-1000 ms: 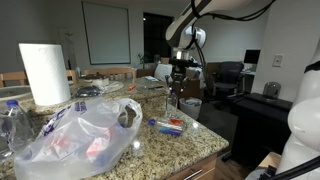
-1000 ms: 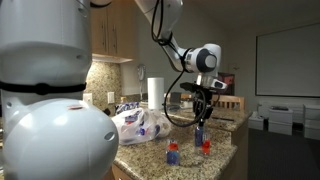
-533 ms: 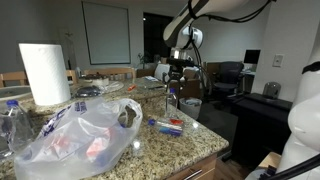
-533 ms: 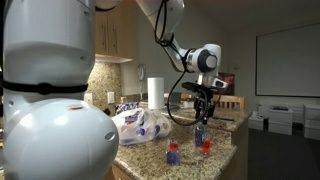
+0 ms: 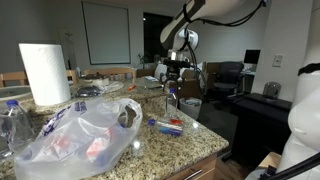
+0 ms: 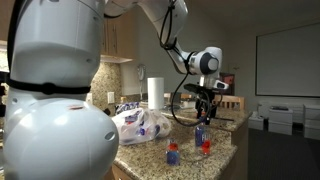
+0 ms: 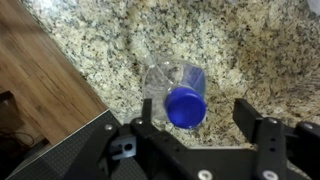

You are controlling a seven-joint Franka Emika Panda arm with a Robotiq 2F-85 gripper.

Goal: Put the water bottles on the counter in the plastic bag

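A clear water bottle (image 7: 185, 100) with a blue cap stands upright on the speckled counter (image 7: 100, 40). In the wrist view my gripper (image 7: 198, 115) is open just above it, with the cap close to one finger and free of both. In both exterior views the gripper (image 5: 172, 78) (image 6: 205, 106) hangs over this bottle (image 5: 171, 100) (image 6: 200, 134) near the counter's end. Another bottle (image 5: 167, 125) lies on its side nearby. The crinkled plastic bag (image 5: 80, 135) (image 6: 140, 125) lies further along the counter with items inside.
A tall paper-towel roll (image 5: 45, 73) (image 6: 155, 92) stands behind the bag. Another clear bottle (image 5: 12, 120) is at the frame's edge. Two small blue and red items (image 6: 172, 153) (image 6: 206, 147) sit near the counter edge (image 6: 190, 165). Wood floor (image 7: 40, 90) lies beyond it.
The jaws have spread wide and let go of the upright bottle. The gripper has shifted slightly sideways above it, and the bottle stays standing.
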